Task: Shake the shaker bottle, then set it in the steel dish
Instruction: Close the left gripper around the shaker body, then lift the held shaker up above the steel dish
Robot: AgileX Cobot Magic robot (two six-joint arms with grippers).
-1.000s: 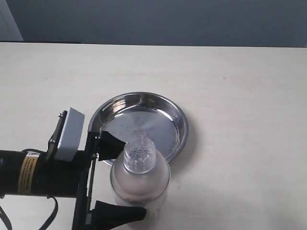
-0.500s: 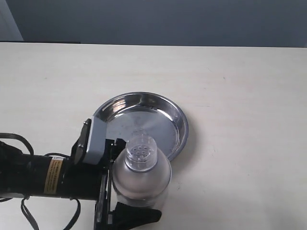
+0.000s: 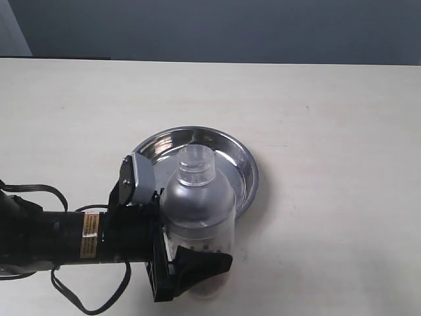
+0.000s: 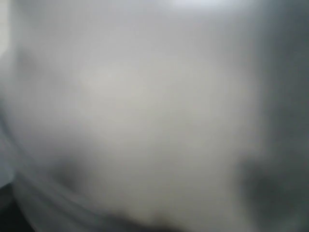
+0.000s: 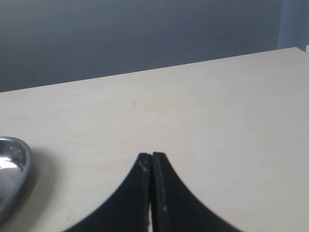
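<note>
The shaker bottle, clear with a domed shoulder and narrow cap, is held up just in front of the steel dish, its cap overlapping the dish's inside. My left gripper comes in from the left and is shut on the bottle's lower body. One black finger lies across the near side; the other is hidden behind the bottle. Dark bits show low inside the bottle. In the left wrist view the shaker bottle fills the frame as a grey blur. My right gripper is shut and empty above bare table, beside the steel dish.
The pale table stretches around the dish. A dark wall runs along the table's far edge. My left arm's black body and cables lie across the near left of the table.
My left gripper slid right around the bottle and closed on it. The bottle's cap has shifted toward the dish and now looks higher and more side-on.
</note>
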